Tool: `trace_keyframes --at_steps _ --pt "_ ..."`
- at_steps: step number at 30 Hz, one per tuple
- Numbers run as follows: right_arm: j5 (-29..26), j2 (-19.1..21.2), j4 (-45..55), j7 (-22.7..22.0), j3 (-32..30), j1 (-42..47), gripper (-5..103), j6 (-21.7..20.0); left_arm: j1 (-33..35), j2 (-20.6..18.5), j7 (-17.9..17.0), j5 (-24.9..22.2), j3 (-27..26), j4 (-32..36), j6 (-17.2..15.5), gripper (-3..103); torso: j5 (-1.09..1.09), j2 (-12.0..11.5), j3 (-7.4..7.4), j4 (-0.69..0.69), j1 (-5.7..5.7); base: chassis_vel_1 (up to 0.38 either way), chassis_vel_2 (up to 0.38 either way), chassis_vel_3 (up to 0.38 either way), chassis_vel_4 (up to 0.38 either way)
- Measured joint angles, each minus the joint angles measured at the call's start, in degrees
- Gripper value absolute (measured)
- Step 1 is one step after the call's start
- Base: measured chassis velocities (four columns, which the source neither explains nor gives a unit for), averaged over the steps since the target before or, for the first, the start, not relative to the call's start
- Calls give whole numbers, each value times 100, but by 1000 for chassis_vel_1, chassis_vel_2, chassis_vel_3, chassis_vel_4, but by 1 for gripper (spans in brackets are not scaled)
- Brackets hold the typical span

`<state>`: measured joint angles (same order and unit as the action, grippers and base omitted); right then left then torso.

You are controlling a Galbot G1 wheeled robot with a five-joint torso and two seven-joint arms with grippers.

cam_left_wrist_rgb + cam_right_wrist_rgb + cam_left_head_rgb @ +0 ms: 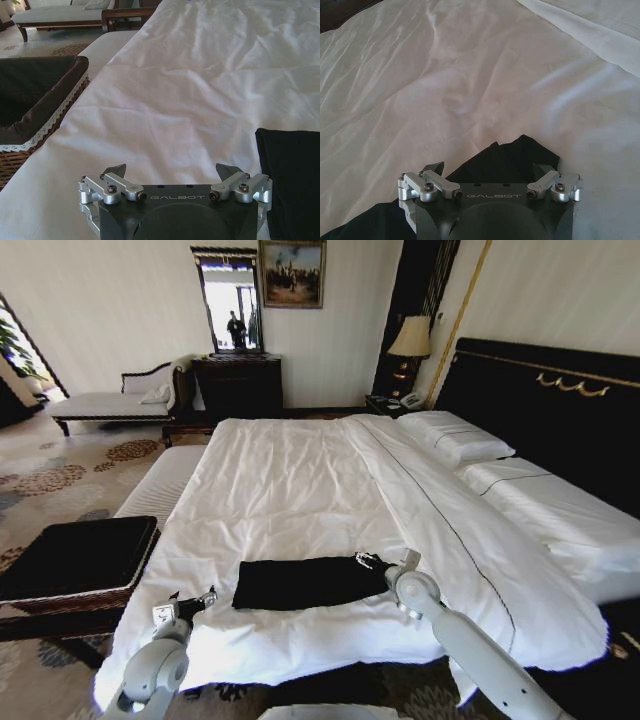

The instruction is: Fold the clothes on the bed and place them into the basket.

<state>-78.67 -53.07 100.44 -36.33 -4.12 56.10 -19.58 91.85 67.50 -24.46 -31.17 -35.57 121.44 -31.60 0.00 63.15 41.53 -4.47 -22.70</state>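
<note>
Right claw (490, 172) released over shirt's 3 o'clock end | left claw (172, 172) released at 9 | black T-shirt (305, 582) soft, limp: pinch the end edges

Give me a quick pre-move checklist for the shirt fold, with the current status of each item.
1. Black T-shirt folded into a compact strip on the white bed: ok.
2. Left gripper open, over bare sheet beside the shirt's end: ok.
3. Right gripper open, above the shirt's other end: ok.
4. Either gripper holding fabric: not ok, neither does.
5. Black square basket with patterned brown rim beside the bed, on the robot's left: ok.
6. Basket interior free: cannot tell.
</note>
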Motion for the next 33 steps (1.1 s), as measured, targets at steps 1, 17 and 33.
trace_keyframes --at_steps 1,17,33 --pt "28 -8 -57 33 30 -35 94 26 -1 3 -1 4 0 -7 1 100 0 0 0 0 0 0 0 0 0" --pt "243 -14 -256 200 104 -90 35 182 -51 53 -8 117 160 -59 11 100 0 0 0 0 0 0 0 0 0" --pt "578 17 -264 380 109 -41 0 381 76 41 -9 184 108 -26 127 100 0 0 -1 1 0 0 0 0 0"
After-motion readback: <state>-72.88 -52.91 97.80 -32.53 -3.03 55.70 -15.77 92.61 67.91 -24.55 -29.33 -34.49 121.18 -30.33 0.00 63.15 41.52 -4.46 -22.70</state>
